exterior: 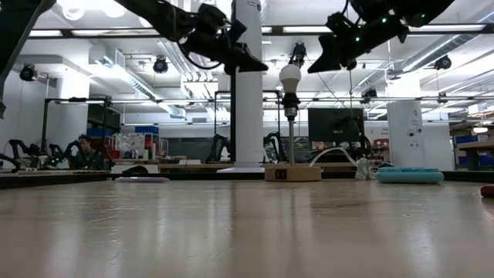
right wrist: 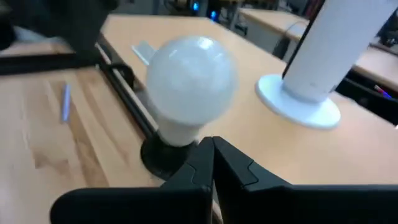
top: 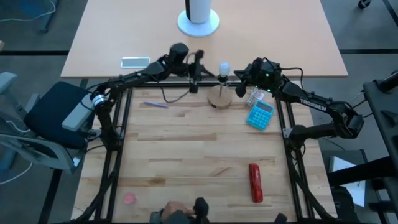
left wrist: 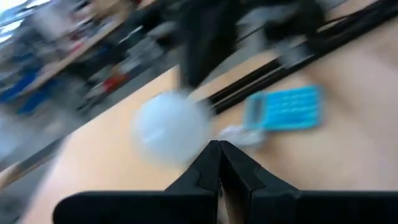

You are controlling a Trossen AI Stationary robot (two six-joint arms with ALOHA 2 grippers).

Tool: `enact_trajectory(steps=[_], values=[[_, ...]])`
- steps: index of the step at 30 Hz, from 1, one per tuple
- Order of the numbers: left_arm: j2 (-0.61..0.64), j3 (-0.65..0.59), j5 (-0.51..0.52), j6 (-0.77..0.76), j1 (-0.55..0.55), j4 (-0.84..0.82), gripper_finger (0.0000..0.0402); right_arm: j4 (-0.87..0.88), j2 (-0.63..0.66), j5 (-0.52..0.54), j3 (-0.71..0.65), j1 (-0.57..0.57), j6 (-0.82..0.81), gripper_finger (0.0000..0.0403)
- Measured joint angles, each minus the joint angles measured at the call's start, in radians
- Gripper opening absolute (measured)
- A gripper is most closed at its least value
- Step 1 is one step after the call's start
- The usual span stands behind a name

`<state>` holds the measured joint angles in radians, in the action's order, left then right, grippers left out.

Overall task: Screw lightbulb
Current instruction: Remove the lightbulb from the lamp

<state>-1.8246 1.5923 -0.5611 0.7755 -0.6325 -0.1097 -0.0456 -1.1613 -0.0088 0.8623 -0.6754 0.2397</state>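
Note:
The white frosted lightbulb (top: 223, 67) (exterior: 290, 76) stands upright, its narrow end in a dark socket (right wrist: 163, 155) on top of a thin post. The post rises from a round wooden disc (top: 219, 98). My left gripper (top: 208, 73) (exterior: 261, 67) is shut and hangs in the air just left of the bulb at the bulb's height. My right gripper (top: 239, 79) (exterior: 313, 69) is shut and hangs just right of the bulb. In the low view a small gap shows between each gripper and the bulb.
A blue calculator (top: 260, 114) and a clear wrapper (top: 255, 96) lie right of the disc. A white cylinder on a round base (top: 198, 18) stands behind it. A phone (top: 135, 61), a purple pen (top: 155, 104) and a red object (top: 255, 182) lie farther off.

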Motion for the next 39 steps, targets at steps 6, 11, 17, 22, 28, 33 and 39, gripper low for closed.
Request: enact_trajectory(steps=[6,11,17,22,28,33,39], values=[[0.001,0.000,0.179,-0.016,-0.023,0.126,0.0000,-0.010,0.013,-0.084,0.000,0.001,-0.010,0.0000],[-0.055,0.001,0.176,-0.056,-0.026,0.265,0.0000,-0.070,-0.021,-0.124,0.000,0.003,-0.022,0.0000],[-0.098,0.000,0.174,-0.072,-0.018,0.314,0.0000,-0.119,-0.066,-0.131,0.000,0.005,-0.025,0.0000],[-0.110,0.000,0.112,-0.085,-0.014,0.319,0.0000,-0.129,-0.072,-0.132,0.000,0.005,-0.025,0.0000],[-0.110,0.000,0.034,-0.114,-0.008,0.320,0.0000,-0.125,-0.072,-0.126,-0.001,0.005,-0.025,0.0000],[-0.108,0.000,-0.135,-0.164,-0.003,0.288,0.0000,-0.133,-0.070,-0.039,-0.001,0.001,-0.025,0.0000],[-0.088,0.000,-0.098,-0.165,0.002,0.218,0.0000,-0.072,-0.061,0.028,-0.001,-0.013,-0.020,0.0000]])
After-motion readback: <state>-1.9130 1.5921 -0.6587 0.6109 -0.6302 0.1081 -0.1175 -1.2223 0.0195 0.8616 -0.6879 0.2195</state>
